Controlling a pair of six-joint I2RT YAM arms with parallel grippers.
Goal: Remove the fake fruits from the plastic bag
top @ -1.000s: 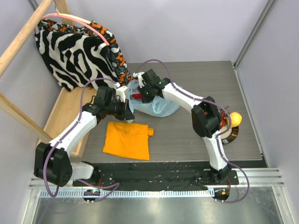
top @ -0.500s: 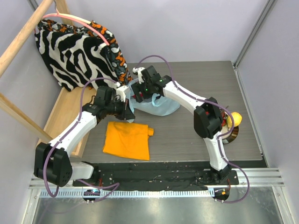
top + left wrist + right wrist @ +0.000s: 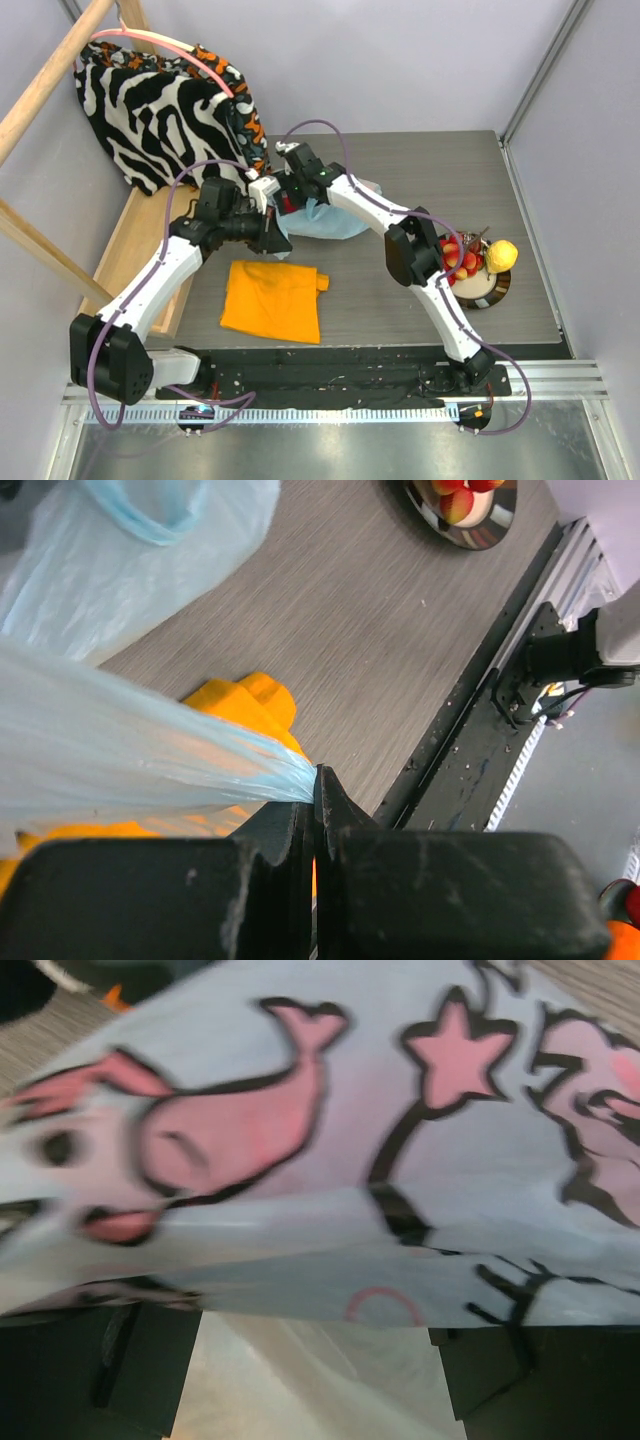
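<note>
The pale blue plastic bag [image 3: 330,218] lies in the middle of the table, its pink cartoon print filling the right wrist view [image 3: 330,1130]. My left gripper [image 3: 271,236] is shut on a stretched edge of the bag [image 3: 120,745], pinched at the jaw tips [image 3: 318,785]. My right gripper [image 3: 284,198] sits at the bag's left end, open, its fingers [image 3: 100,1370] wide apart with bag film lying between them. Fake fruits rest on a plate [image 3: 492,290] at the right: small red ones [image 3: 460,260] and a yellow lemon [image 3: 501,255]. Any fruit inside the bag is hidden.
An orange folded cloth [image 3: 272,299] lies in front of the bag, also seen under the left gripper [image 3: 250,695]. A zebra-striped cloth [image 3: 160,115] is heaped at the back left by a wooden frame [image 3: 130,250]. The plate with fruit [image 3: 462,505] shows far off.
My right gripper has opened and shifted left toward the bag's left end. Its elbow swung left, uncovering the plate of fruit. The bag is drawn flatter and leftward. My left gripper keeps its hold.
</note>
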